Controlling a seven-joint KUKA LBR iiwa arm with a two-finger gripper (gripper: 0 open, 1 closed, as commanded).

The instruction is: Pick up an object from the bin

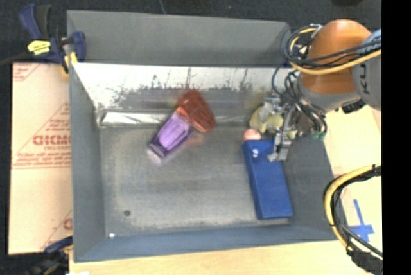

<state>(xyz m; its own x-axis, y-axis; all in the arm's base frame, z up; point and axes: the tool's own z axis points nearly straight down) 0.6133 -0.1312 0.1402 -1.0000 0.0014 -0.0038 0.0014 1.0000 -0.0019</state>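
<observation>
My gripper hangs at the right side of the bin, its fingertips just above the top right corner of a blue rectangular block that lies flat near the bin's front right. A small pink rounded thing sits right beside the fingers, at the block's far end. A pale yellowish lump lies just behind that, close to the gripper's body. Nothing shows between the fingers.
A see-through purple cup lies on its side in the middle back of the bin, touching a see-through orange-red cup behind it. The arm's orange cover and cables hang over the bin's right wall.
</observation>
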